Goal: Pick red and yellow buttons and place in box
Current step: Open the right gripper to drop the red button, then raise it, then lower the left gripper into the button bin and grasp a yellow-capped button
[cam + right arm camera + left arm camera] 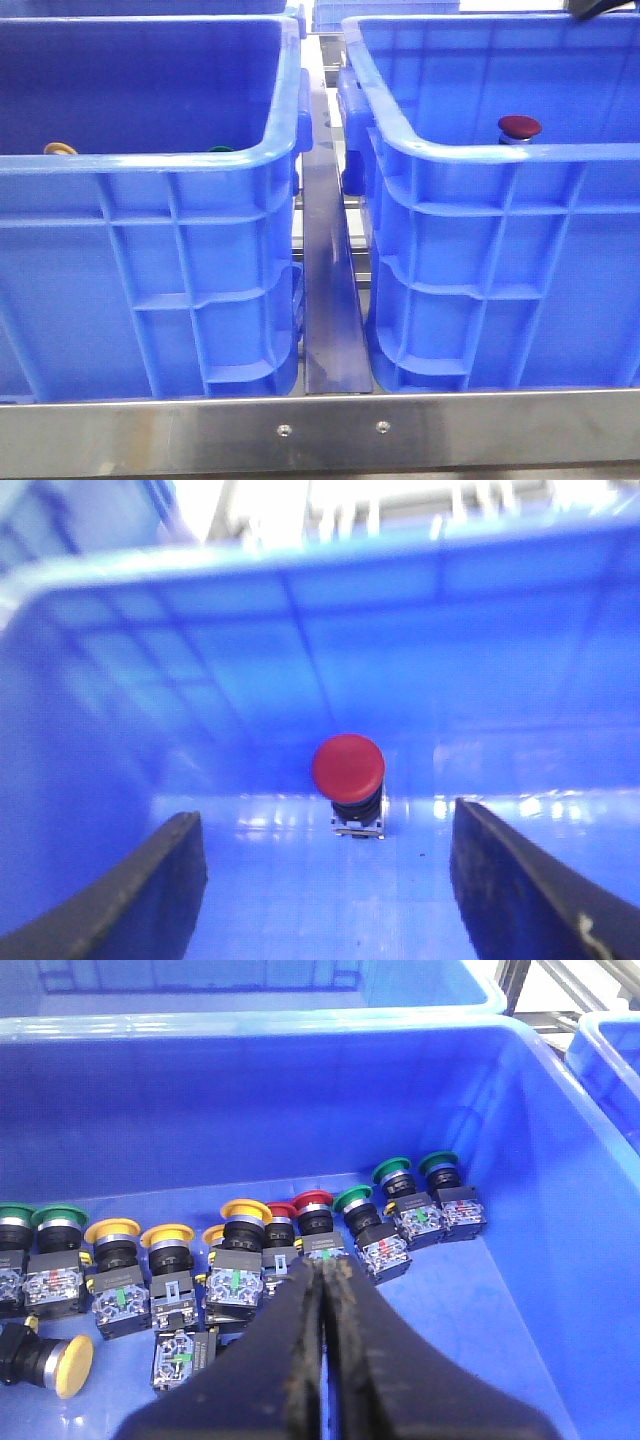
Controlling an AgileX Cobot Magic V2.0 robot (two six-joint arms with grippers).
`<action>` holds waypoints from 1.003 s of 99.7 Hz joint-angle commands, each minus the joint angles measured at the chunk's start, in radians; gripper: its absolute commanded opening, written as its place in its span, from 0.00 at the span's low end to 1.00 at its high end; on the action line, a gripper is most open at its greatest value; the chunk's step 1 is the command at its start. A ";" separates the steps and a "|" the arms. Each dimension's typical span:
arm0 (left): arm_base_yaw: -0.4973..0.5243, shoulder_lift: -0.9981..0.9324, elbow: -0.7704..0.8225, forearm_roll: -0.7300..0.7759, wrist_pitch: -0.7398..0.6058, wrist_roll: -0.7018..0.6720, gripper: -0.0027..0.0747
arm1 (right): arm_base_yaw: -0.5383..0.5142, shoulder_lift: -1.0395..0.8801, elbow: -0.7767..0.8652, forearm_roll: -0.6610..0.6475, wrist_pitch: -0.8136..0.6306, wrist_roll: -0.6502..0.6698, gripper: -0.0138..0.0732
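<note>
In the left wrist view my left gripper (322, 1270) is shut and empty, its tips over a row of push buttons on the left crate's floor (560, 1290). Just beyond the tips stand two red buttons (313, 1203), with yellow buttons (246, 1212) beside them. In the right wrist view my right gripper (322, 825) is wide open and empty above the box (120, 780). One red button (348, 764) stands upright on the box floor just beyond the fingers. The front view shows this red button (519, 127) over the box rim (480, 152).
Green-capped buttons (353, 1199) stand at both ends of the row, and a loose yellow one (72, 1365) lies on its side. The left crate (150, 170) and the box stand side by side with a metal rail (330, 300) between them.
</note>
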 commanded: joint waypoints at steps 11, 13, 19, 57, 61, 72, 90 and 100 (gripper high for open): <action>0.001 -0.005 -0.026 0.002 -0.068 -0.006 0.01 | -0.004 -0.252 0.074 0.000 -0.022 -0.007 0.74; 0.001 -0.005 -0.026 0.002 -0.068 -0.006 0.01 | -0.004 -0.267 0.084 0.000 -0.022 -0.007 0.72; 0.001 -0.005 -0.026 0.002 -0.068 -0.006 0.01 | -0.004 -0.329 0.112 0.000 -0.022 -0.007 0.65; 0.001 -0.005 -0.026 0.002 -0.068 -0.006 0.11 | -0.004 -0.516 0.151 0.001 0.000 -0.007 0.08; 0.001 -0.005 -0.026 0.002 -0.068 -0.006 0.18 | -0.004 -0.516 0.151 0.001 0.007 -0.007 0.08; 0.001 -0.005 -0.026 0.002 -0.066 -0.006 0.39 | -0.004 -0.516 0.151 0.001 0.023 -0.007 0.08; 0.001 0.051 -0.026 0.002 -0.065 -0.006 0.74 | -0.004 -0.515 0.151 0.001 0.028 -0.007 0.08; 0.001 0.113 -0.045 0.006 -0.041 -0.006 0.77 | -0.004 -0.515 0.151 0.001 0.031 -0.007 0.08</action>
